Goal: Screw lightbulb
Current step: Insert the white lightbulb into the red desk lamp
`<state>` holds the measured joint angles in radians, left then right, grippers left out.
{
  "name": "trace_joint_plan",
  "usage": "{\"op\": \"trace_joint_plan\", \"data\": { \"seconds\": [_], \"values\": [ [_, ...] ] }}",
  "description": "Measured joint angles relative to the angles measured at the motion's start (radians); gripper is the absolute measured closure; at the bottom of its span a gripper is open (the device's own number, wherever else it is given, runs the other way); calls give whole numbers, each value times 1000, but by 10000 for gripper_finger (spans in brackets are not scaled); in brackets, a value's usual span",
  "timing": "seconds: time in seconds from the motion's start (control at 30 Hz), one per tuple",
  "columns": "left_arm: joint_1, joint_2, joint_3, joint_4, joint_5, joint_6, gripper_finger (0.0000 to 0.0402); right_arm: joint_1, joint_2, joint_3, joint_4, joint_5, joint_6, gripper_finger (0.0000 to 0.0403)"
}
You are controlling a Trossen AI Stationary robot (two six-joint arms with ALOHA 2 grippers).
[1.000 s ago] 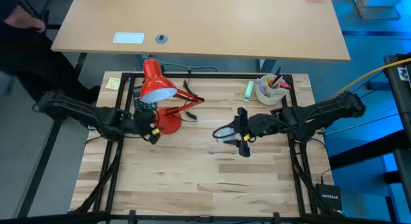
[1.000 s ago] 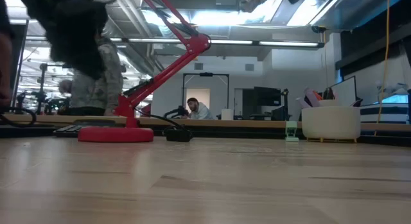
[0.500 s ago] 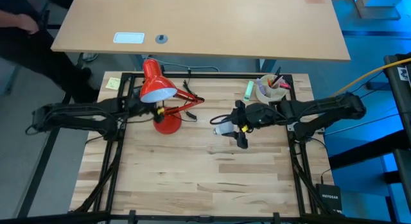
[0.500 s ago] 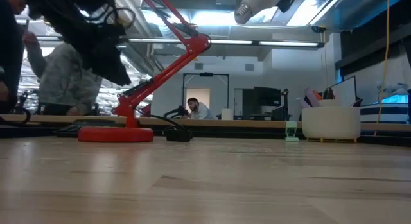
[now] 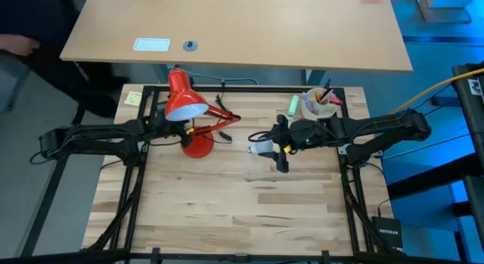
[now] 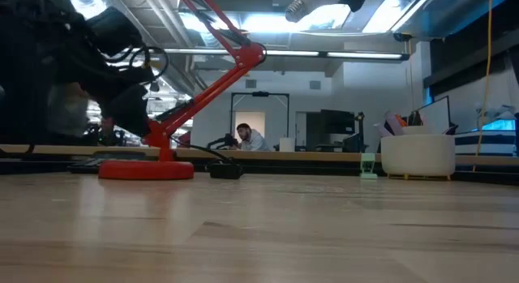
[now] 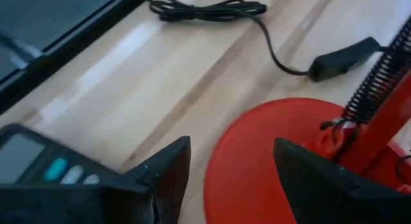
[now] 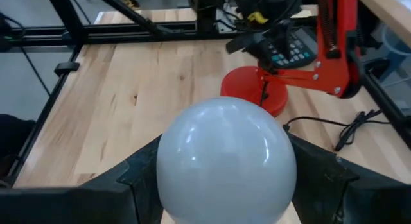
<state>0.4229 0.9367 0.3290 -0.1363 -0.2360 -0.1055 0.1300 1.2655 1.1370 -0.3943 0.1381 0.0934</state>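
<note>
The red lamp (image 5: 187, 105) hides the left end effector's (image 7: 231, 169) tips from above, though its wrist view shows them apart beside the lamp base (image 7: 270, 156); the right end effector (image 5: 274, 148), extended mid-bench, clamps the lightbulb (image 8: 226, 160) aloft.

Lamp (image 5: 189, 120) blocks left; front table (image 5: 242, 211) open.
</note>
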Motion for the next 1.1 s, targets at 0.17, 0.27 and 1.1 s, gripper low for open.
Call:
{"op": "trace_joint_plan", "data": {
  "seconds": [0.17,0.27,1.1],
  "values": [
    [-3,23,-39,58,32,0,188,-1,0,0,11,19,3,146],
    [-23,21,-45,62,113,-38,188,0,0,0,12,32,4,146],
    [-286,72,-10,51,156,-231,188,0,-9,0,94,111,-6,146]
  ]
}}
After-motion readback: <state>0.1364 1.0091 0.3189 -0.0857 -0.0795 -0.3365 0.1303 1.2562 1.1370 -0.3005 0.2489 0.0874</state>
